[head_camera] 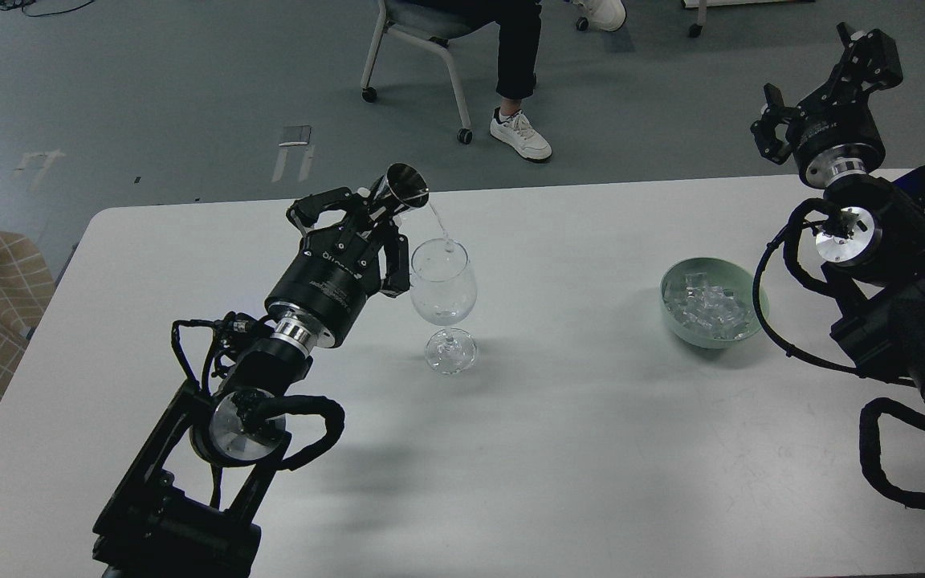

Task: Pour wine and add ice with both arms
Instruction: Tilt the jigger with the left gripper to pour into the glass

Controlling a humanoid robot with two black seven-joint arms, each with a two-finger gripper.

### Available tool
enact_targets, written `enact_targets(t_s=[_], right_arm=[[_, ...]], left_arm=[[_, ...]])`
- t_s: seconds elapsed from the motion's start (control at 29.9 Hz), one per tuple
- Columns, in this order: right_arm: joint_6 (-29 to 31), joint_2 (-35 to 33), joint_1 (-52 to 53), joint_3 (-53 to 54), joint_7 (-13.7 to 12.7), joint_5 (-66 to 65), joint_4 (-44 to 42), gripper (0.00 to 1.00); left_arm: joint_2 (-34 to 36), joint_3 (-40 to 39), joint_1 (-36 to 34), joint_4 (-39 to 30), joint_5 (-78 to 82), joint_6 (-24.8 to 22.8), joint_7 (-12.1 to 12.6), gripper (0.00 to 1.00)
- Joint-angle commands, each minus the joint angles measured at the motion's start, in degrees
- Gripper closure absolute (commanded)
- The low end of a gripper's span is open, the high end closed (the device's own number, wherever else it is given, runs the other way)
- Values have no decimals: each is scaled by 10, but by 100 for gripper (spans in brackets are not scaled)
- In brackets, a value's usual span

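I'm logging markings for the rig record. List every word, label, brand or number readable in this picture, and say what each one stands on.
No text can be read for certain.
Left gripper: small white lettering on the black wrist housing, too small and blurred to read.
Right gripper: a faint line of white print on its black wrist housing, too small to read.
Wine glass, green bowl, white table: no markings visible.

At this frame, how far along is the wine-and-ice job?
Done: nothing finished yet. In hand: the left gripper holds a tilted metal jigger, and a thin clear stream of wine falls into the wine glass standing on the white table. Left: the ice all sits in the green bowl; no cubes show in the glass. The right gripper is raised, open and empty, away from the bowl.
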Motion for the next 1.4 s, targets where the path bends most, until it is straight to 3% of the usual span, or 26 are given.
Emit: enact_targets(t_s=[0.0,0.9,1.37], right_arm=[[0,0,0,0,0,0,1,0],[0,0,0,1,0,0,1,0],[0,-1,0,2,0,0,1,0]], left_arm=[[6,1,-2,2,2,1,0,84],[28,1,-10,27,33,-5,-8,83],[31,3,-4,28,66,-38,-9,83]])
